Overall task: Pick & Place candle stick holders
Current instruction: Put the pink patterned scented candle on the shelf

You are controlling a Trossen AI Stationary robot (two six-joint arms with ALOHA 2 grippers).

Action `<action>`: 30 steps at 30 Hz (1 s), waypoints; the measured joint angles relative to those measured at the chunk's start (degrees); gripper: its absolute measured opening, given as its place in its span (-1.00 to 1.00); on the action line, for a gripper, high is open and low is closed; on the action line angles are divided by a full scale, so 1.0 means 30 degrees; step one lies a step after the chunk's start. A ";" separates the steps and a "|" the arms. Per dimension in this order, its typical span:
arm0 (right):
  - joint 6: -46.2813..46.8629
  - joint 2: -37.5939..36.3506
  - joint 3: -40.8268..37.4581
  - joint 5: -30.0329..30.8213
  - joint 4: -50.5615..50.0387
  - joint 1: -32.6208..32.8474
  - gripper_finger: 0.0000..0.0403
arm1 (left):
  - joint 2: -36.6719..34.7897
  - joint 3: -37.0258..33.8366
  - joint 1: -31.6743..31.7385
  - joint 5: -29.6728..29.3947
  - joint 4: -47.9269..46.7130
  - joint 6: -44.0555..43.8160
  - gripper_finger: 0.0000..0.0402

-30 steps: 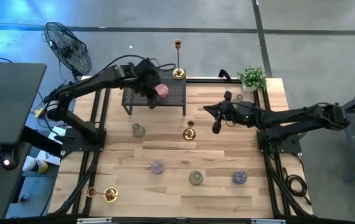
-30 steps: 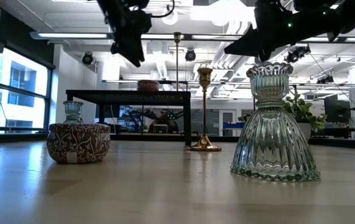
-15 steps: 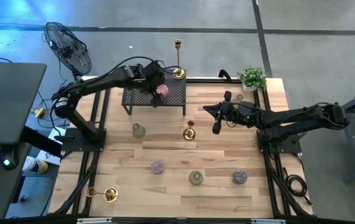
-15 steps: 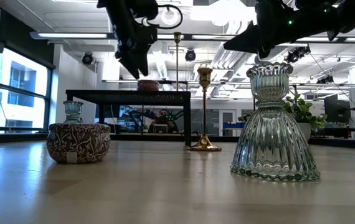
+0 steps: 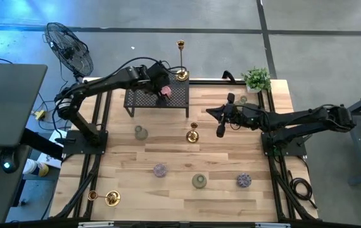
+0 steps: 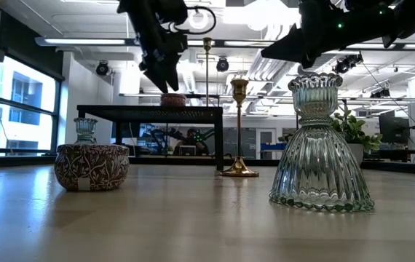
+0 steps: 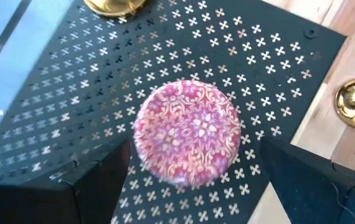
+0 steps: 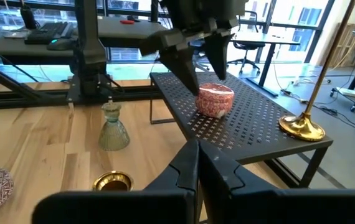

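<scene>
A squat pink patterned candle stick holder (image 7: 187,130) stands on its base on the black mesh rack (image 5: 141,99). My left gripper (image 5: 162,85) hangs open just above it, slanting down, one finger on either side (image 8: 205,78), touching nothing. A tall gold candlestick (image 5: 181,75) stands at the rack's far right corner. A shorter gold one (image 5: 192,135) stands on the table, and a third (image 5: 107,198) stands at the near left. My right gripper (image 5: 219,131) is shut, held level above the table's middle right, with nothing in it.
Three pale green glass holders (image 5: 140,132) (image 5: 199,181) and two patterned squat ones (image 5: 160,170) (image 5: 244,181) stand on the wooden table. A potted plant (image 5: 256,79) is at the far right corner. A fan (image 5: 69,47) stands beyond the far left corner.
My left gripper has moved down and toward the table's right, from beside the pink holder to right over it. It has turned a little and opened wider. The pink holder has stayed where it was on the rack.
</scene>
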 joint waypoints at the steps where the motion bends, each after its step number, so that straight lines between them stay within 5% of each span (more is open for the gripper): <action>1: 0.0005 0.0000 0.0000 -0.0005 -0.0010 0.0000 -1.00 | 0.0044 -0.0024 -0.0001 0.0173 -0.0096 0.0004 0.75; 22: 0.0015 0.0007 0.0007 0.0008 -0.0007 0.0000 -1.00 | 0.1108 -0.0023 0.0364 -0.0249 -0.0090 0.1151 0.74; 30: -0.0060 0.0007 0.0007 0.0008 0.0000 0.0000 -0.99 | 0.1101 -0.0023 0.0364 -0.0322 -0.0003 0.1548 0.45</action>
